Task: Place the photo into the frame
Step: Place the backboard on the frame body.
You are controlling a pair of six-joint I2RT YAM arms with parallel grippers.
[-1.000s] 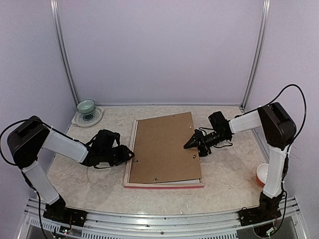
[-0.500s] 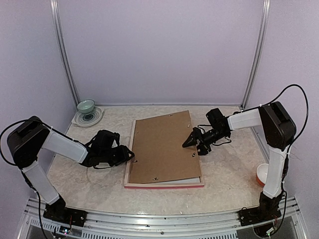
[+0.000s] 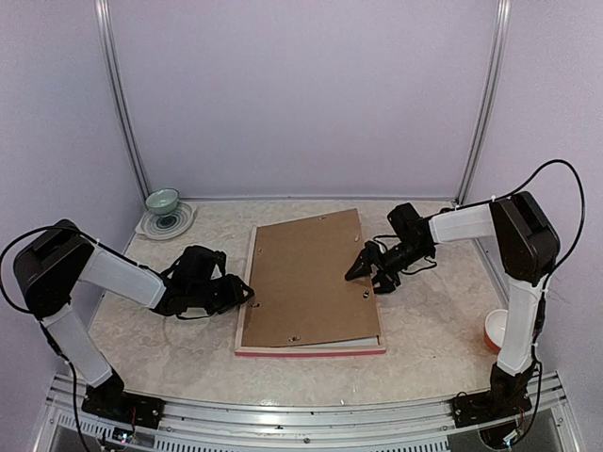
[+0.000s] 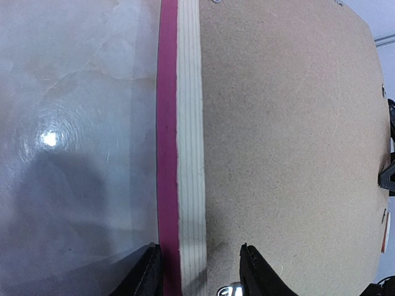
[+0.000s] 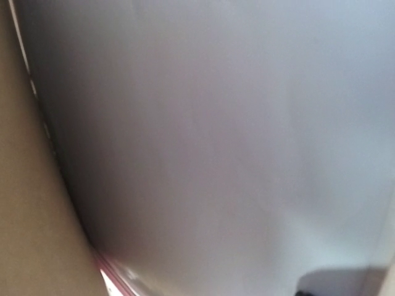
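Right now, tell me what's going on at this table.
Two arms are working on a picture frame that lies face down on the table, with a brown backing board lying on its back. The left gripper sits at the frame's left rail, one finger on either side of it; whether they clamp it is unclear. The right gripper hangs open over the board's right part, holding nothing. The photo is not in view.

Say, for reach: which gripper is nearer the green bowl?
Left. Left gripper at the frame's left rail, right of the green bowl; right gripper farther right, over the backing board.
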